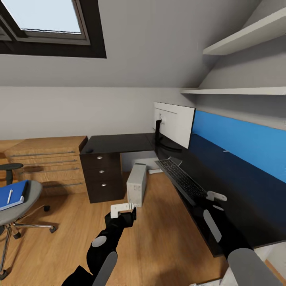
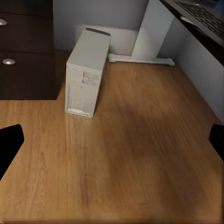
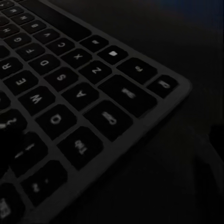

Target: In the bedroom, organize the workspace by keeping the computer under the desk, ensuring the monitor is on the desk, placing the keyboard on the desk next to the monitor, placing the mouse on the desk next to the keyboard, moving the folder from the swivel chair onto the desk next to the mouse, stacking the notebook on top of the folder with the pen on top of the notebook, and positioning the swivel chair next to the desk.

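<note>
Keyboard lies on the glossy black bench, one end near the monitor, long side close to the bench's front edge. Right claw sits at the keyboard's near end; the right wrist view looks across the keys from very close. Whether its jaws are spread or closed on anything, cannot tell: too dark and partly hidden.

Left claw hangs over the wood floor, fingers wide apart, holding nothing. Computer stands upright on the floor just beside the drawer unit, at the bench's inner corner.

Swivel chair is well apart from the bench. On its seat: blue folder, with what looks like the notebook and the pen on it.

Risks, as judged:
- Keyboard near the edge; a sideways nudge from the right claw could tip it off
- A push toward the monitor could strike its round base
- Left arm swinging low could knock the computer tower over
- Mouse not made out; may be hidden
</note>
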Robot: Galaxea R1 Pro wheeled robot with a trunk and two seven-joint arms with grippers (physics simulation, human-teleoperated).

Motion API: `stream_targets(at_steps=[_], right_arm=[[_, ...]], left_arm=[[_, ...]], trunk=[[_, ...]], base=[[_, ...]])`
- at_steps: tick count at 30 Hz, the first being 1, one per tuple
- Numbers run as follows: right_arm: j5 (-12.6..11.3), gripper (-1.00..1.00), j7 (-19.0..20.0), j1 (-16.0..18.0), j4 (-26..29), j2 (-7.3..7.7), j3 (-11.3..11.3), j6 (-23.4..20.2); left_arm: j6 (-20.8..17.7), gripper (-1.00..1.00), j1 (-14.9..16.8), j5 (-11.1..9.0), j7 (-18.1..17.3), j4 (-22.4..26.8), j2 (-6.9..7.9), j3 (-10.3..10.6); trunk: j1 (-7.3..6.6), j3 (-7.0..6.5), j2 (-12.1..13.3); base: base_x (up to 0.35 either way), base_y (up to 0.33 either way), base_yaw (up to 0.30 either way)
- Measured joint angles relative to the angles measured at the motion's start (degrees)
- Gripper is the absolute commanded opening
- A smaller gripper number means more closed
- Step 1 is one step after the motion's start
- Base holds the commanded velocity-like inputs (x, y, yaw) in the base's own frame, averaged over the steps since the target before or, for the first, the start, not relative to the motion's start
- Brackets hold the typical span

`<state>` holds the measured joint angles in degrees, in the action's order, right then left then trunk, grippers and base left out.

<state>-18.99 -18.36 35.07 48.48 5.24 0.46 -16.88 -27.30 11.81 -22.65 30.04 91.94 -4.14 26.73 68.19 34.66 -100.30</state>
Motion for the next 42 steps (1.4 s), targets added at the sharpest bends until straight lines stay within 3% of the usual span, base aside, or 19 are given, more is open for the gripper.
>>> stream_targets(at_steps=[24, 29, 42], right_arm=[[-0.4, 1.0, 0.2, -0.1, -0.6, 0.0, -0.3, 0.7], [-0.5, 1.0, 0.2, -0.2, 4.8, 0.08, -0.4, 0.6], [-0.6, 1.0, 0.3, -0.2, 5.6, 0.1, -0.4, 0.6]], left_arm=[[0.0, 1.0, 0.0, 0.0, 0.1, -1.2, -0.09, 0.1], [0.1, 1.0, 0.0, 0.1, 0.1, -1.5, -0.09, 0.1], [0.3, 1.0, 0.0, 0.4, 0.6, -1.4, -0.01, -0.2]], trunk=[[-0.01, 0.01, 0.0], [-0.01, 0.01, 0.0], [-0.04, 0.01, 0.0]], base=[[-0.043, -0.041, 0.0], [0.0, 0.0, 0.0], [0.089, 0.024, 0.0]])
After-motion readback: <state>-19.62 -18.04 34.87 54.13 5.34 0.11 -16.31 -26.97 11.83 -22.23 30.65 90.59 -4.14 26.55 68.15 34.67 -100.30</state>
